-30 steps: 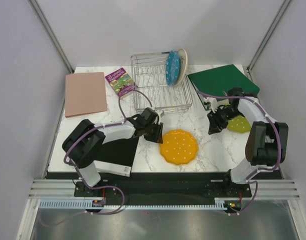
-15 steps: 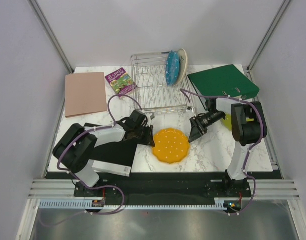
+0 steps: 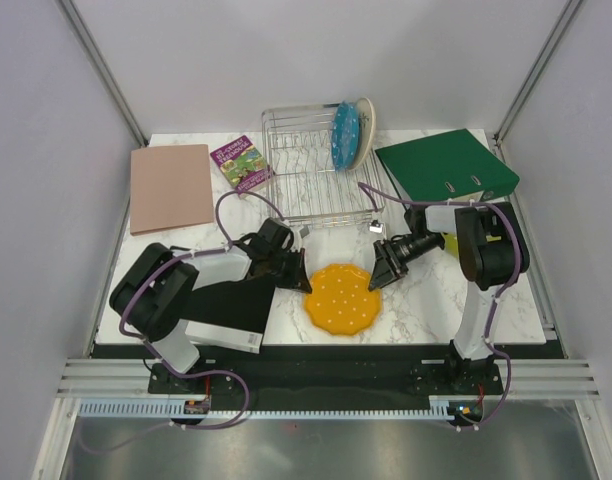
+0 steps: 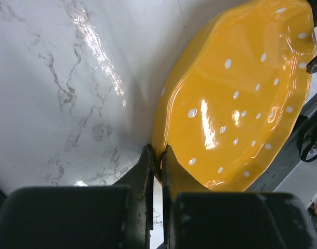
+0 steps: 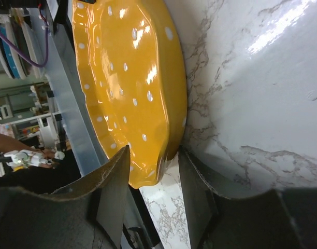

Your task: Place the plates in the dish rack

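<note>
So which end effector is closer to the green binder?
Right. The right end effector sits on the near side of the green binder, at the orange plate's right rim. The left end effector grips the plate's left rim, farther off.

Surface: white marble-patterned table [image 3: 426, 300], glossy under the lights (glare streaks in both wrist views).

Items resting on it:
- Far left: flat pinkish-tan board [image 3: 171, 187], lying square to the edge.
- Beside it, towards the centre: small purple-and-green booklet [image 3: 243, 163], angled.
- Far centre: dish rack [image 3: 326, 212], standing on its base.
- Far right: dark green binder [image 3: 446, 165], lying flat and skewed.
- Near centre: orange plate [image 3: 343, 298], one rim edge meeting the marble in the left wrist view.
- Near left: black sheet [image 3: 231, 305] with a white strip along its near edge.
</note>
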Robot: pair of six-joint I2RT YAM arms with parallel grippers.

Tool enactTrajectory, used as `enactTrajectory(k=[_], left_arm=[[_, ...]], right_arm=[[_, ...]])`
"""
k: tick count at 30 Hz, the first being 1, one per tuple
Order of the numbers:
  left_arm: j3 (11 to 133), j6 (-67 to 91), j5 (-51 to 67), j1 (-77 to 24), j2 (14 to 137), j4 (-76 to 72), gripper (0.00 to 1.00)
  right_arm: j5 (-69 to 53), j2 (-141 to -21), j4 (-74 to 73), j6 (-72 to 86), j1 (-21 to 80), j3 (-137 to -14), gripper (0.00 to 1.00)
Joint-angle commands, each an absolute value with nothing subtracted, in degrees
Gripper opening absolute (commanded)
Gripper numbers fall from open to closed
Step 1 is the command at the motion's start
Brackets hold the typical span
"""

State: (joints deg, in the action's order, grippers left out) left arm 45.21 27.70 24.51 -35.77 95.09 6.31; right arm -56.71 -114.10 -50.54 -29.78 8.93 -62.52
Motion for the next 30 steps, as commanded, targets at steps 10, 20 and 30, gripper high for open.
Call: enactTrajectory(k=[10, 20, 30], left_arm=[[49.0, 33.2, 29.5, -35.1, 98.3, 2.4, 0.02], [48.8, 32.3, 27.6, -34.9, 96.7, 4.7, 0.19], [54.5, 26.3, 31.5, -24.0, 82.9, 17.6, 0.52]], right_arm=[[-58.6, -122.9, -46.2, -29.5, 14.2, -65.7, 0.5], [-55.7, -116.6, -46.5, -32.0, 14.1, -62.9, 0.0], [-51.0, -103.4, -59.8, -37.7, 13.8, -70.0, 0.0]])
